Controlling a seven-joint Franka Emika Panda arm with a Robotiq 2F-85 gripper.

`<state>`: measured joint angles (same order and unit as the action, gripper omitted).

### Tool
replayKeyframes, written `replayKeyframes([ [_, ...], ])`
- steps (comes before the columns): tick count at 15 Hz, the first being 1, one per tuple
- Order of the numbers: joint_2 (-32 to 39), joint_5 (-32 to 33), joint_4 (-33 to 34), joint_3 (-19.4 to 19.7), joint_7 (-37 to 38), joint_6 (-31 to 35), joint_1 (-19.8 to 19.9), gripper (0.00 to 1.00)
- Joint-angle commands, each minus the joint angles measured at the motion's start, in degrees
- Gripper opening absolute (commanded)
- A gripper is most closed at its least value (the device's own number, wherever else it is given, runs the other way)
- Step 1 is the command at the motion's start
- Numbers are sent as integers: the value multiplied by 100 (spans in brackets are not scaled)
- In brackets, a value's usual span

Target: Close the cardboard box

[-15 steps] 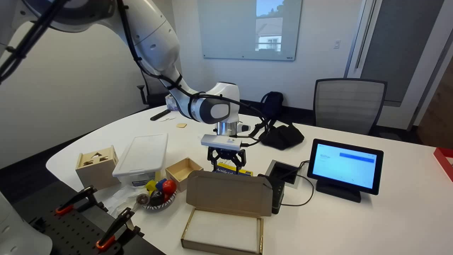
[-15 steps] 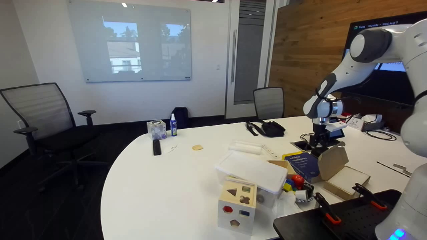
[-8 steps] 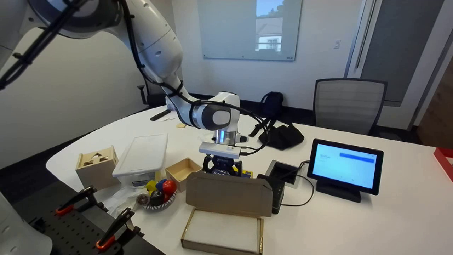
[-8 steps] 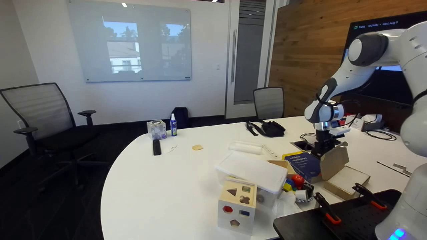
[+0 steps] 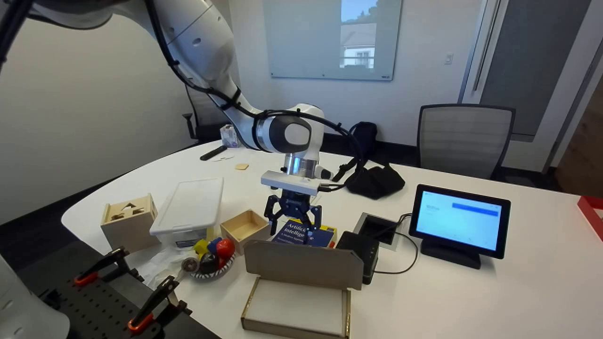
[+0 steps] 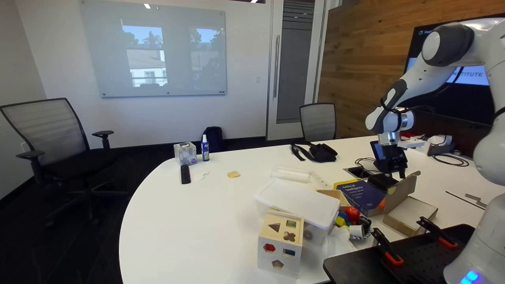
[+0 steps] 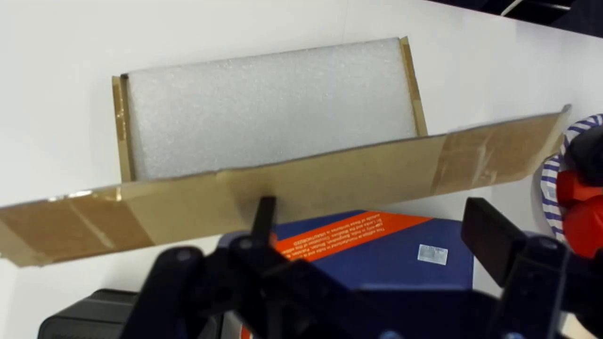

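Seeing the box (image 5: pixel 289 330) open at the near side of the table (image 5: pixel 447 301), with its lid (image 5: pixel 304 267) standing roughly upright along the far edge. Hovering the gripper (image 5: pixel 290 234) just beyond, over the book (image 6: pixel 361 196), with jaws spread, gripping nothing; not seeing sure contact tbh. Reading this as the lining-up step. Next, probably needing to push the lid nearward, then down.

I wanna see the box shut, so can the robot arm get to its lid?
Probably yes: the open gripper hangs just behind the raised lid, with nothing visible between them.
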<state>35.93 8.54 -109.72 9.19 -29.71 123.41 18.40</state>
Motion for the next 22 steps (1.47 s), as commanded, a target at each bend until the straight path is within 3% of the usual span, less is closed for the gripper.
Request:
replayKeyframes([
  [1, -368, 205, -677, 44, 351, 238, -52, 100],
  [10, -306, 763, -1516, 293, 1034, 675, -135, 100],
  [18, -67, 1232, -1976, 682, 2002, 2244, -326, 100],
  [22, 327, 1171, -1905, 793, 2358, 2656, -486, 100],
])
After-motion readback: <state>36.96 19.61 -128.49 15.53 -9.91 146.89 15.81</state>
